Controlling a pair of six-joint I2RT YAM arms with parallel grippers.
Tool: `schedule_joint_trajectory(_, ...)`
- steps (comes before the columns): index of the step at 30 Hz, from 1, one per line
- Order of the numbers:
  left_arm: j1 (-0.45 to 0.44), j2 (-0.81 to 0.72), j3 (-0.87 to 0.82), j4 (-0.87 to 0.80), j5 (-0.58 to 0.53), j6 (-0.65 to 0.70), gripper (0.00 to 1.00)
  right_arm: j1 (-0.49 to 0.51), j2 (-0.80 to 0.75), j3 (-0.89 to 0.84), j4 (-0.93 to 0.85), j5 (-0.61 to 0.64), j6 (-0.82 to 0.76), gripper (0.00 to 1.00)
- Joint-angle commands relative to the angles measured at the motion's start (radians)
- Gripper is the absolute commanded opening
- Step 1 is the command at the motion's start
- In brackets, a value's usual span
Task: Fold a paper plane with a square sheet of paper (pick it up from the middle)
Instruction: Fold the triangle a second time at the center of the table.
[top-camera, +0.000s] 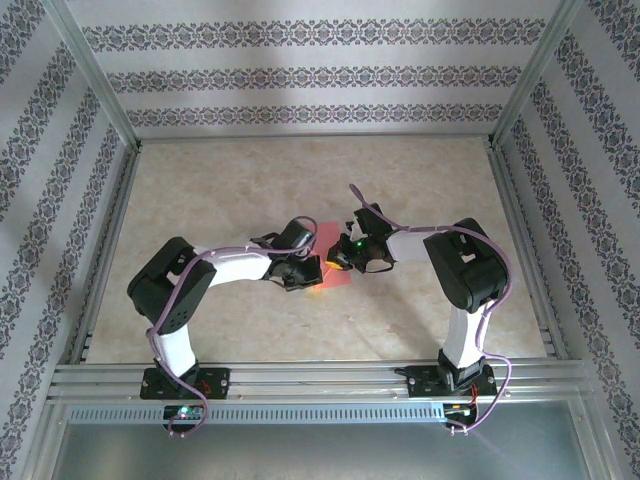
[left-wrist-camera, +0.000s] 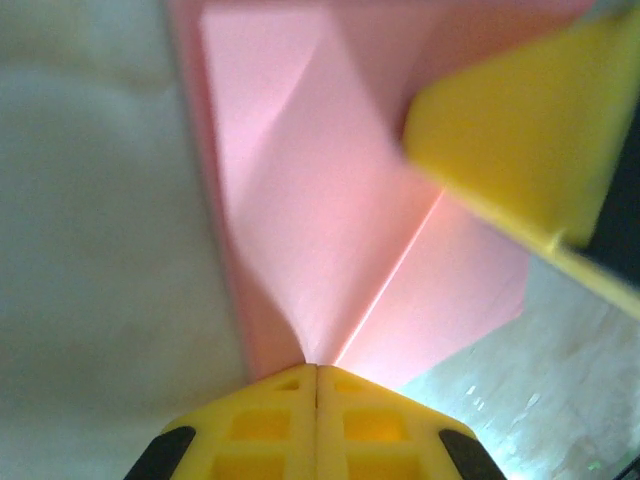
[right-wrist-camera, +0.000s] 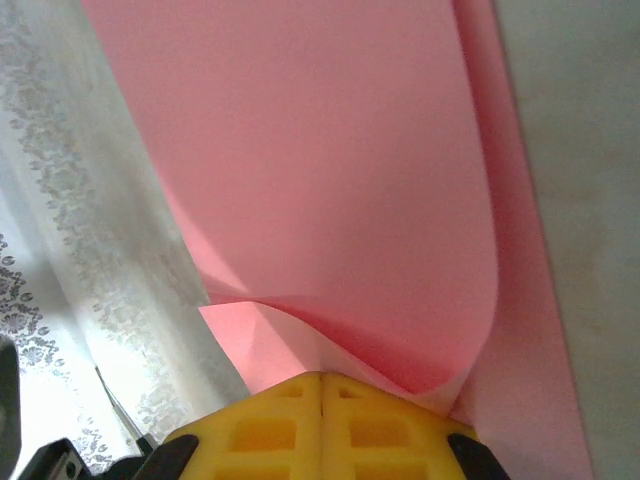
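Paper (top-camera: 329, 240) between left gripper (left-wrist-camera: 317, 372) and right gripper (right-wrist-camera: 322, 380)

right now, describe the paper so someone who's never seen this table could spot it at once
Look to the middle of the beige table. There the left gripper and the right gripper each pinch an edge of the square sheet of paper. It alone is salmon pink, thin and creased.

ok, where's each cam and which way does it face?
Top external: above, behind the bases, looking down at the table; both arms show, left gripper and right gripper meeting at the pink paper.
Left wrist: on the left arm, facing along its shut fingers pinching the paper; right gripper's finger upper right.
Right wrist: along its own shut fingers, also pinching paper.
Shared: the paper, all three.
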Motion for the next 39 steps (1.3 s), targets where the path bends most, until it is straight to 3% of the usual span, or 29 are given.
schedule_joint_trajectory(1,-0.034,-0.063,-0.092,-0.199,-0.001,0.041,0.0,0.004,0.082,-0.04,-0.142,0.169,0.028,0.0)
schedule_joint_trajectory(9,-0.006,-0.188,-0.031,-0.087,-0.089,0.03,0.0,0.01,0.064,-0.074,-0.07,0.181,0.119,0.0)
schedule_joint_trajectory(13,0.015,-0.121,-0.016,0.061,-0.105,-0.041,0.0,0.039,0.06,-0.097,0.054,0.201,0.288,0.0)
schedule_joint_trajectory(18,0.043,-0.067,-0.015,0.09,-0.123,-0.066,0.0,0.053,0.067,-0.073,0.099,0.208,0.378,0.0)
schedule_joint_trajectory(23,0.095,-0.072,-0.041,0.145,-0.087,-0.1,0.0,0.049,0.059,-0.077,0.094,0.211,0.373,0.0)
schedule_joint_trajectory(32,0.098,0.015,-0.027,0.205,0.004,-0.129,0.0,0.047,0.057,-0.063,0.078,0.203,0.355,0.0)
schedule_joint_trajectory(39,0.099,0.039,-0.032,0.096,-0.069,-0.147,0.0,0.049,0.014,-0.042,0.054,0.211,0.266,0.01)
